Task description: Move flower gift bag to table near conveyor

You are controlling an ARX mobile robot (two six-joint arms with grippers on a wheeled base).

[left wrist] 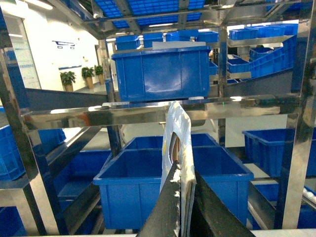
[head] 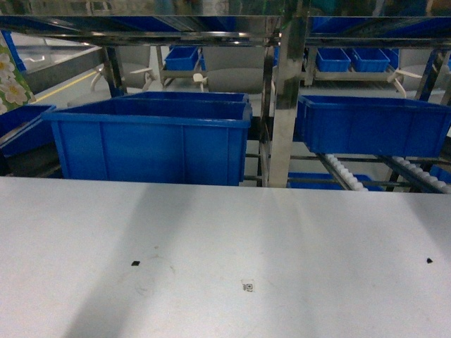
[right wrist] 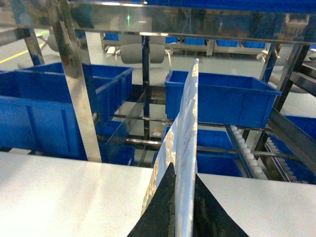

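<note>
Behind my worktop stand blue plastic bins (head: 148, 141); farther back, a white wall (left wrist: 47, 54), potted plants (left wrist: 67, 79) and pale floor (right wrist: 212, 64).

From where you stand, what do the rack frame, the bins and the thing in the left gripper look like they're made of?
Rack frame: polished steel by the look, mirror-bright with reflections. Bins: moulded plastic, matte blue, with smooth walls. The flower gift bag pinched in the left gripper: probably coated paper or thin card, seen edge-on with a die-cut handle hole.

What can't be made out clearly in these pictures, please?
Bag: head view, mostly cut off by left edge; left wrist view, edge-on in left gripper, print hidden.
Thin item in right gripper: right wrist view, edge-on, identity unclear.
Table mark: head view, too small to read.
</note>
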